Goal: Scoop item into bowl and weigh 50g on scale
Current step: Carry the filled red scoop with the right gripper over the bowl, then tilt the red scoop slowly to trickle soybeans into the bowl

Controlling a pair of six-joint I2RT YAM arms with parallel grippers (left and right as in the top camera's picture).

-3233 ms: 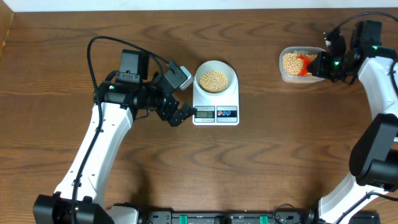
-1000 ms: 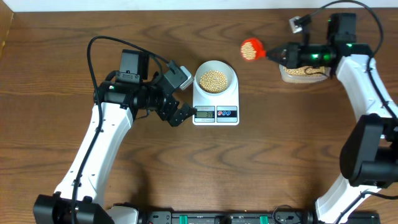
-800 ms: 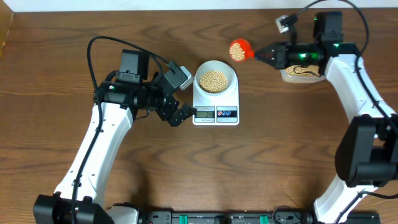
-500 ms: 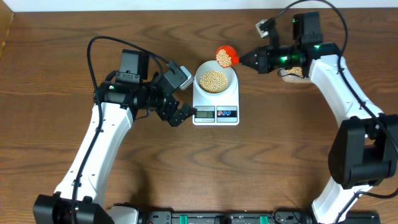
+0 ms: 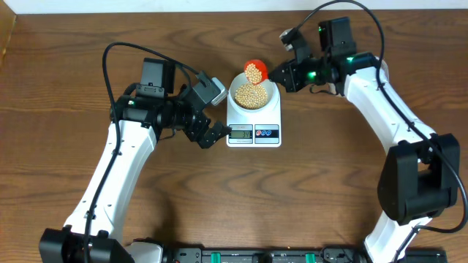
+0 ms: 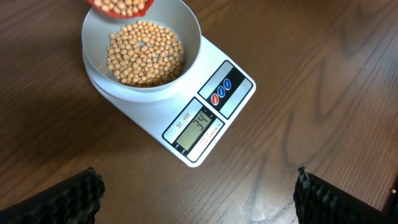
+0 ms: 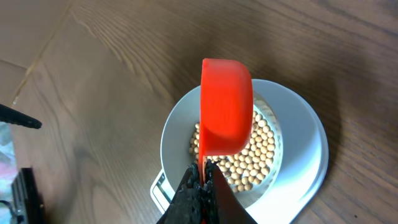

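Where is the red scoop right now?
In the overhead view, the small red plastic scoop, loaded with tan beans, hovers over the far rim of the white round bowl on the white scale, held by the right gripper.

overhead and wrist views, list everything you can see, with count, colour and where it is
beans: many, tan-yellow, a heap in the bowl and more in the scoop
bowl: one, white, on the scale
scale: one, white, mid-table, display reads 34
scoop: one, red, over the bowl's far rim
table: one, brown wood, under everything
left fingers: two, black, open, just left of the scale's display
right fingers: two, black, shut on the scoop's handle
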